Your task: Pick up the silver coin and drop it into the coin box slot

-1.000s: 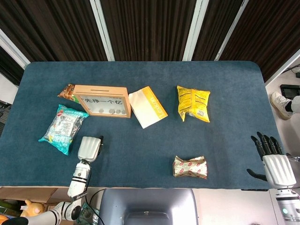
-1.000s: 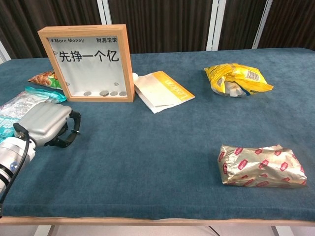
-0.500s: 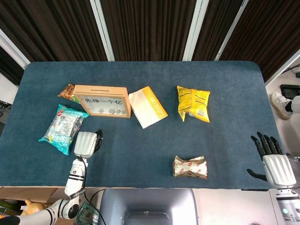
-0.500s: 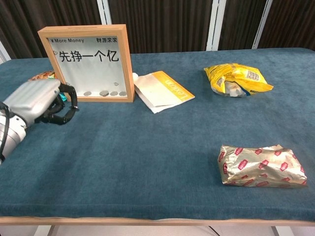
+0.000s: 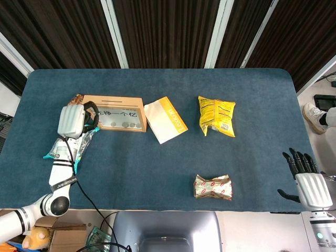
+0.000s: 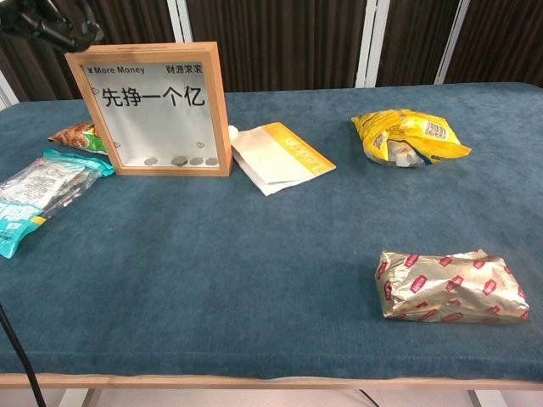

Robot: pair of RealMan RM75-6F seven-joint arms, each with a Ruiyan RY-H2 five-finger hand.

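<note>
The wooden coin box (image 5: 113, 113) stands at the table's left, its thin slot (image 5: 116, 98) along the top edge. In the chest view the coin box (image 6: 157, 110) shows several coins behind its glass at the bottom. My left hand (image 5: 72, 121) is raised beside the box's left end, its fingers curled in towards the thumb. Only its dark fingertips (image 6: 53, 30) show at the chest view's top left, above the box's corner. The silver coin itself is hidden; none lies loose on the cloth. My right hand (image 5: 310, 184) hangs off the table's front right corner, fingers spread, holding nothing.
A teal snack bag (image 5: 71, 144) lies under my left arm, and an orange packet (image 5: 75, 102) behind the box. A white and yellow pouch (image 5: 165, 119), a yellow chip bag (image 5: 216, 115) and a foil red-print packet (image 5: 212, 187) lie to the right.
My left hand has lifted off the cloth near the front edge and swung up and back to the box's left end. The right hand has not moved.
</note>
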